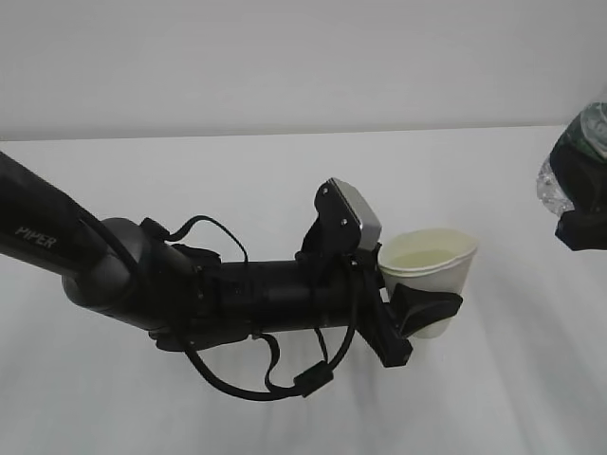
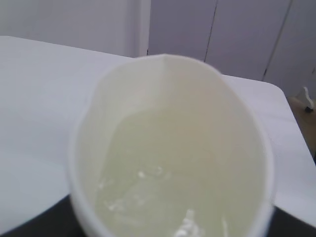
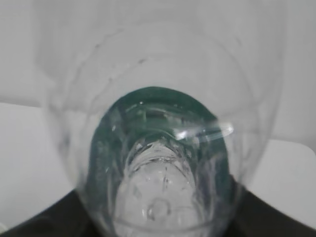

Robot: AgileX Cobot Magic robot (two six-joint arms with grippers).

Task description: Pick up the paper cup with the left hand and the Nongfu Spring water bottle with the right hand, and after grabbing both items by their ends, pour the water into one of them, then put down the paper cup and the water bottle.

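Observation:
The white paper cup (image 1: 432, 270) is held upright above the table, with my left gripper (image 1: 424, 315) shut around its lower half. Water (image 1: 425, 257) lies in it. In the left wrist view the paper cup (image 2: 168, 98) fills the frame, the water (image 2: 163, 182) shows pale inside, and a black finger (image 2: 29, 224) shows at the bottom corner. At the right edge my right gripper (image 1: 580, 209) is shut on the Nongfu Spring water bottle (image 1: 575, 142), mostly cut off by the frame. The right wrist view looks through the bottle (image 3: 158, 148) from its top end, with dark fingers (image 3: 39, 222) at either side.
The white table (image 1: 190, 190) stretches under both arms to a pale wall at the back. The left arm, marked PIPER, (image 1: 57, 246) lies across the left half with its cable loops (image 1: 275, 379) hanging low. The table's far right corner (image 2: 276, 89) shows beyond the cup.

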